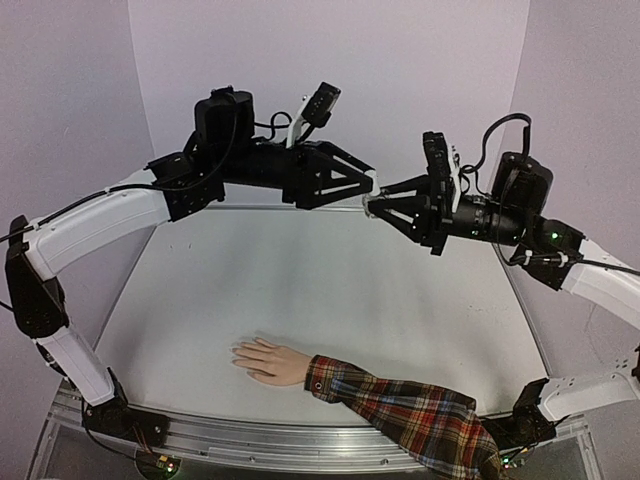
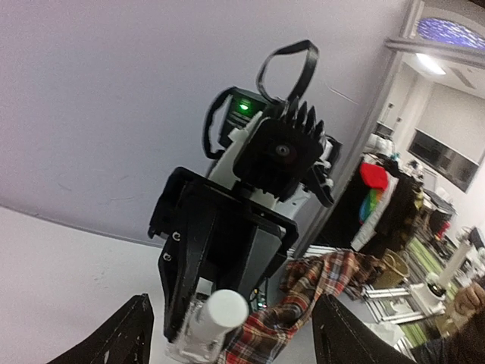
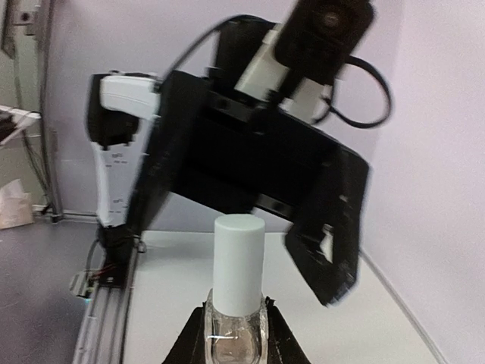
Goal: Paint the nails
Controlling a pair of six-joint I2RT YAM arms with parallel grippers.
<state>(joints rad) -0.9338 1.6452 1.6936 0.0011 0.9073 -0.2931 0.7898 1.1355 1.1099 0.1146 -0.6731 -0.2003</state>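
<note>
Right gripper [image 1: 385, 206] clamps the nail polish bottle [image 3: 238, 318] by its glass body; left gripper [image 1: 366, 184], jaws spread, flanks its white cap [image 3: 239, 258]. Well below, toward the near table [image 1: 330, 285] edge, the nails [image 1: 238, 353] point toward the left arm's side.

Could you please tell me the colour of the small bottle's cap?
White; the cap shows best in the right wrist view.
</note>
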